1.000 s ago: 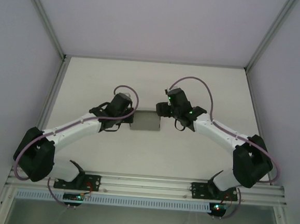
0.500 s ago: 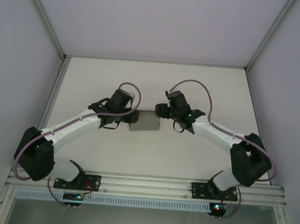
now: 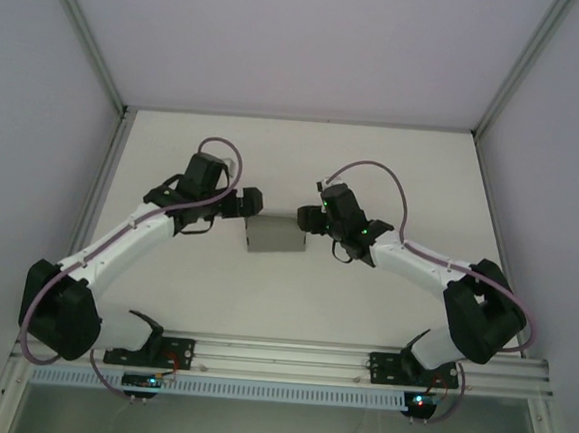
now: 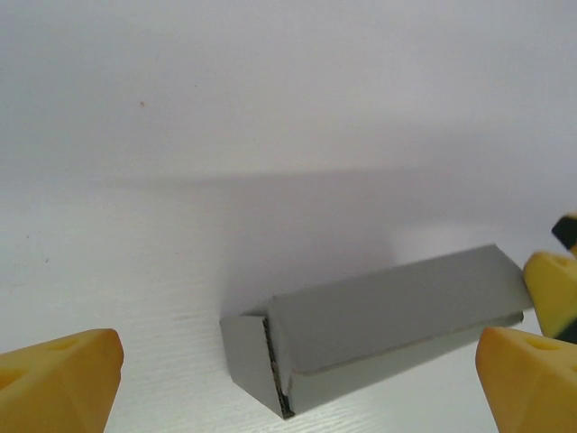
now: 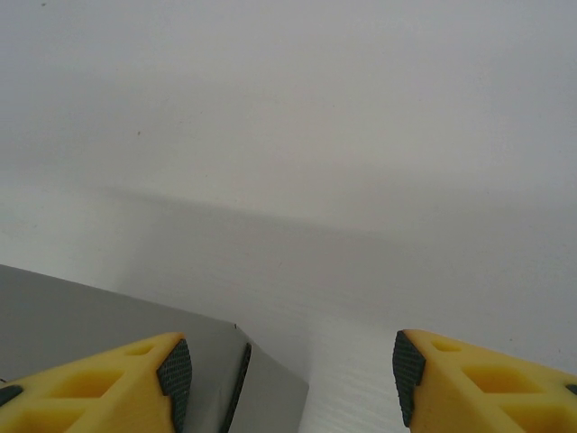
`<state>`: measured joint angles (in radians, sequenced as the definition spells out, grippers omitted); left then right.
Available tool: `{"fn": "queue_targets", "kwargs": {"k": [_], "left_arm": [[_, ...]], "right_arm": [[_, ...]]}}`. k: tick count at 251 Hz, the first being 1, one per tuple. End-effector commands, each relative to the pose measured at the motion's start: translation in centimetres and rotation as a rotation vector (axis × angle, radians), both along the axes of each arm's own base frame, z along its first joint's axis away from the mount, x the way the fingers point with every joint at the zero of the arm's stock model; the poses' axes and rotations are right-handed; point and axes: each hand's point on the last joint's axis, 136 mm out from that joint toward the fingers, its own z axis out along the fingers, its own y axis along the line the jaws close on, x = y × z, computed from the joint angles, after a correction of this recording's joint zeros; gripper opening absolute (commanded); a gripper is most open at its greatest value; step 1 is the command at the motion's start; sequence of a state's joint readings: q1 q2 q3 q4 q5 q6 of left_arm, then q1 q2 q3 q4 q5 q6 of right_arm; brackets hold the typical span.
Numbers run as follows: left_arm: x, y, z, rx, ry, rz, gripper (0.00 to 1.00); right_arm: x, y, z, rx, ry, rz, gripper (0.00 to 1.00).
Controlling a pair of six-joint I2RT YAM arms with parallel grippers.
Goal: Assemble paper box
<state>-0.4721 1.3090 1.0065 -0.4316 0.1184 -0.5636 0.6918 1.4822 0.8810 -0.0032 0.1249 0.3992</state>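
Top external view places the paper box (image 3: 276, 236) mid-table, between the two arms. Thin grey card, judged light, easily creased and apt to slide; best taken lightly at its short ends or along folded edges. The left gripper (image 3: 250, 201) stands just off the box's far-left corner, jaws wide apart, holding nothing. The right gripper (image 3: 308, 219) sits at the box's right end, jaws apart, one finger (image 5: 117, 383) over the card, the other clear of it.

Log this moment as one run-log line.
paper box: folded, on table | left gripper: open, clear of box | right gripper: open, at box end
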Motion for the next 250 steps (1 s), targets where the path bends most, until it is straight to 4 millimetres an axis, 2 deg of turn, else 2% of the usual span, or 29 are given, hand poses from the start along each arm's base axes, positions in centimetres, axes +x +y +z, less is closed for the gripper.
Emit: {"fn": "queue_targets", "kwargs": {"k": [1,29,80,101,146,166,202,222,250], "left_arm": [[0.5,-0.8,-1.2,-0.121,0.064,0.012,0.97],[0.5,-0.3,-2.5,-0.130,0.104,0.033,0.86],[-0.3,-0.3,-4.3,-0.203,0.134,0.037,0.73],[-0.6,-0.6,-4.9,-0.226,0.145,0.026,0.70],[-1.3,0.4,-7.4,-0.231,0.203,0.079,0.49],[-2.0,0.5,-8.6,-0.264,0.223,0.091,0.45],[-3.5,0.2,-10.7,-0.341,0.263,0.104,0.45],[-4.3,-0.4,-11.7,-0.409,0.289,0.094,0.39],[-5.7,-0.1,-13.8,-0.405,0.336,0.109,0.33]], "right_arm": [[-4.0,-3.0,-7.6,-0.228,0.182,0.054,0.63],[-4.3,-3.1,-8.4,-0.235,0.188,0.060,0.62],[-5.1,-3.2,-9.6,-0.233,0.209,0.085,0.61],[-5.3,-3.4,-10.1,-0.239,0.222,0.080,0.59],[-6.1,-3.9,-11.3,-0.226,0.254,0.063,0.55],[-6.2,-4.3,-11.8,-0.224,0.266,0.053,0.53],[-6.7,-4.7,-12.6,-0.216,0.293,0.047,0.50],[-6.9,-4.8,-12.9,-0.208,0.302,0.046,0.47],[-7.3,-4.9,-13.6,-0.205,0.317,0.055,0.40]]}}
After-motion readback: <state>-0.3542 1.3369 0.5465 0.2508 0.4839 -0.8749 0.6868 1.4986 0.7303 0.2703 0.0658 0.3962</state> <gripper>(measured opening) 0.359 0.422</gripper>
